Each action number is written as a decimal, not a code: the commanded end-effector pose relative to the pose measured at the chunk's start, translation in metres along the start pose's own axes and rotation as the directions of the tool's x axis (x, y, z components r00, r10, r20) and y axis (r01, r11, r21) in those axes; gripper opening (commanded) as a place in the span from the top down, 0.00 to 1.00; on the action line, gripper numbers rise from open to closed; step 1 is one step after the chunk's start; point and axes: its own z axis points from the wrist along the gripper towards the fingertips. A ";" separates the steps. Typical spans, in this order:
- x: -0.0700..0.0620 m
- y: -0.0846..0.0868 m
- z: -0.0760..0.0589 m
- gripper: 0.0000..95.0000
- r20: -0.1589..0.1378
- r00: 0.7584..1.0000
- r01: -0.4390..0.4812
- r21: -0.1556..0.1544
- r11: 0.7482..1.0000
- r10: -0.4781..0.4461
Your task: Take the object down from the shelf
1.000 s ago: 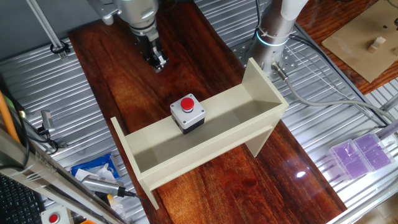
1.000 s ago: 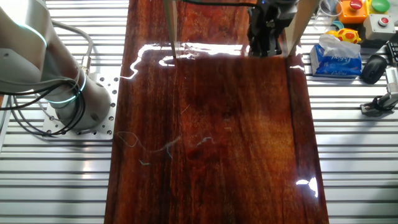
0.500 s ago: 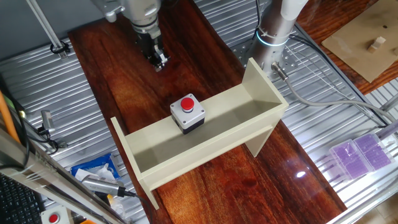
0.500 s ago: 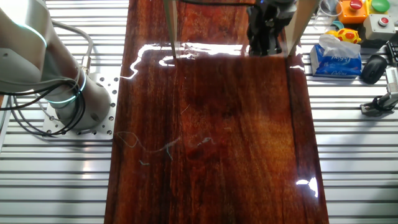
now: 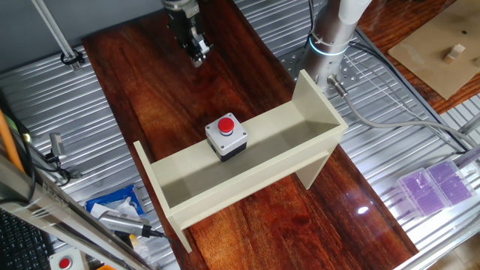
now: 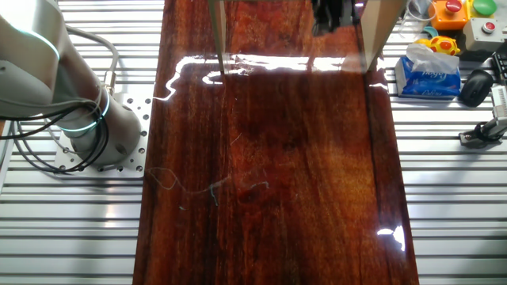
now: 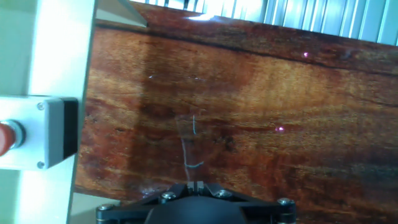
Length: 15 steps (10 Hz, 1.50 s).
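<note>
Your grey button box (image 5: 227, 136) sits upright on the rim of the cream shelf (image 5: 247, 169), near the middle of its length. Your end effector (image 5: 196, 52) hangs above the wooden tabletop (image 5: 142, 90), well apart from the box, fingers clenched together, holding nothing.

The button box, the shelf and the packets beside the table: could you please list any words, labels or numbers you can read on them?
None can be read.
Button box: plain red button, no lettering visible.
Shelf: bare, no marks.
Blue-and-white packet: printing too blurred to read.
Gripper: no label visible.
</note>
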 end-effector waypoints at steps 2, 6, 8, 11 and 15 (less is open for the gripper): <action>0.000 -0.001 0.002 1.00 0.024 0.999 0.044 0.007 0.999 -0.044; 0.000 -0.001 0.002 1.00 0.024 0.998 0.050 0.005 0.999 -0.050; -0.001 0.004 -0.007 1.00 0.027 0.999 0.029 0.007 1.000 -0.029; -0.009 0.043 -0.025 1.00 0.021 0.999 -0.046 0.010 0.999 0.046; -0.012 0.062 -0.032 1.00 0.021 0.999 0.036 0.006 0.999 -0.036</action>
